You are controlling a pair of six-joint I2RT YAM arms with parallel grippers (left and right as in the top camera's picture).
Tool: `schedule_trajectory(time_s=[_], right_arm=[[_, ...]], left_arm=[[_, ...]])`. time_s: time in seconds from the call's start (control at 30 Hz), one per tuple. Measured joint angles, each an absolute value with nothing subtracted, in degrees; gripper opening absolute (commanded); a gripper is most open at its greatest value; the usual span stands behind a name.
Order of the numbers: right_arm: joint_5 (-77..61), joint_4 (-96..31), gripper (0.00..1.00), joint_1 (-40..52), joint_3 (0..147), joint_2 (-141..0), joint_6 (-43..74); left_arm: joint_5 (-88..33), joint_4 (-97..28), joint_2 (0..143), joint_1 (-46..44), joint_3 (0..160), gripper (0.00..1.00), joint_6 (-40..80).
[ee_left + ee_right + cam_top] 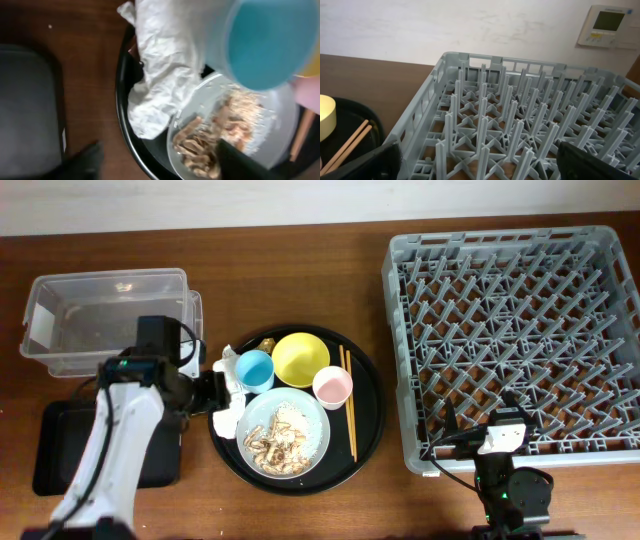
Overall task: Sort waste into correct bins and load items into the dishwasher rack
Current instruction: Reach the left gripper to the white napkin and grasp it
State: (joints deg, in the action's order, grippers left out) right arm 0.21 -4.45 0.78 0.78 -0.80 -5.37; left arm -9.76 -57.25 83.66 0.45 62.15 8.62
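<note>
The left gripper point(159, 147) has its fingers spread wide and holds nothing. The crumpled white napkin point(165, 65) lies just above it, in the middle of the frame, on the left edge of the round black tray point(122, 100). The right gripper point(477, 146) is wide open too, low over the grey rack point(470, 100).

Landmark: large round black plastic tray point(366, 418)
Tray, back: round yellow bowl point(300, 358); small brown-gold wrapper point(266, 343)
Tray, middle: small light-blue cup point(255, 370); small pink cup point(332, 386)
Tray, front: round pale plate point(322, 428) holding beige-brown food scraps point(277, 436)
Tray, left edge: crumpled white paper napkin point(231, 396)
Tray, right side: wooden chopsticks point(348, 405)
Left of tray: clear plastic tub point(105, 277) behind; shallow black rectangular tray point(58, 452) in front
Right of tray: large grey plastic rack point(395, 330)
</note>
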Motion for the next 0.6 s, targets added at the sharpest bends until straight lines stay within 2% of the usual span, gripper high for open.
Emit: schedule_trajectory(time_s=[0.6], right_arm=[[0.21, -4.45, 0.99, 0.78, 0.78, -0.80, -5.39]], left_arm=[[-8.80, -50.48, 97.43, 0.45, 62.15, 0.45, 8.86]])
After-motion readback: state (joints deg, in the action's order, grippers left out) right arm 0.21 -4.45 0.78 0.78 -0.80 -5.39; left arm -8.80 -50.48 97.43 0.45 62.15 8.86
